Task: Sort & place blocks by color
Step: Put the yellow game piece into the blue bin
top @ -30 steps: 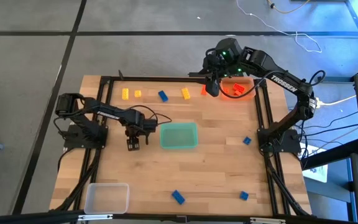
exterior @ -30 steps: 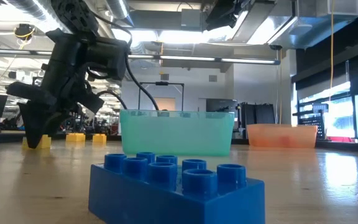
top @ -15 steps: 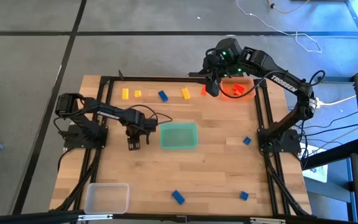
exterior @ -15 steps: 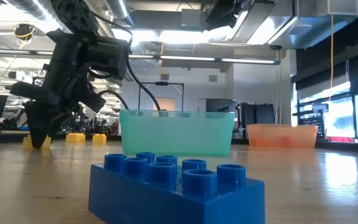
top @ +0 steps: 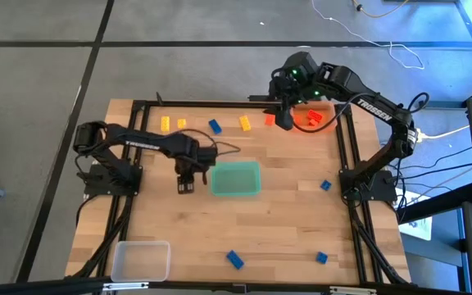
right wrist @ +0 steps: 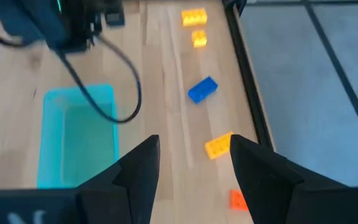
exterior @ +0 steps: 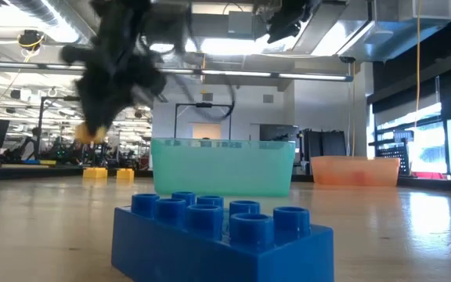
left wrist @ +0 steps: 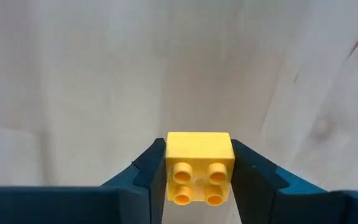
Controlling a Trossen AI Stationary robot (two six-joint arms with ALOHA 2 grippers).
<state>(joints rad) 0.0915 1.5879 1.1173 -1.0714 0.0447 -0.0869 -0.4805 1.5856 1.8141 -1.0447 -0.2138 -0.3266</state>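
My left gripper (top: pixel 186 184) hangs just left of the green tray (top: pixel 236 179), shut on a small yellow block (left wrist: pixel 199 155), which the low view shows blurred and raised (exterior: pixel 92 135). My right gripper (top: pixel 284 121) hovers open (right wrist: pixel 194 180) at the table's far side, beside the orange tray (top: pixel 326 106) that holds orange-red blocks (top: pixel 314 117). Along the far edge lie yellow blocks (top: pixel 165 124) (top: pixel 182 124) (top: pixel 245 124), a blue one (top: pixel 215 126) and an orange-red one (top: pixel 269 120). Blue blocks lie at the right (top: pixel 325 185) and near the near edge (top: pixel 234 259) (top: pixel 321 257). My left gripper pinches the yellow block by two opposite side faces (left wrist: pixel 168 163) between its two fingers (left wrist: pixel 149 177), coming from above and pointing down. The block's studs face up toward the wrist. The block is lifted clear of the table, level in the hold.
A clear tray (top: pixel 141 260) sits at the near left corner. A black frame (top: pixel 347 156) runs along the table's sides. A big blue block (exterior: pixel 221 235) fills the low view's foreground. A blue block lies between the green tray and the near edge.
My left gripper has risen from the table and moved right toward the green tray, carrying the yellow block, which stood on the table a second ago and is now lifted clear. My right gripper has drifted slightly toward the orange tray.
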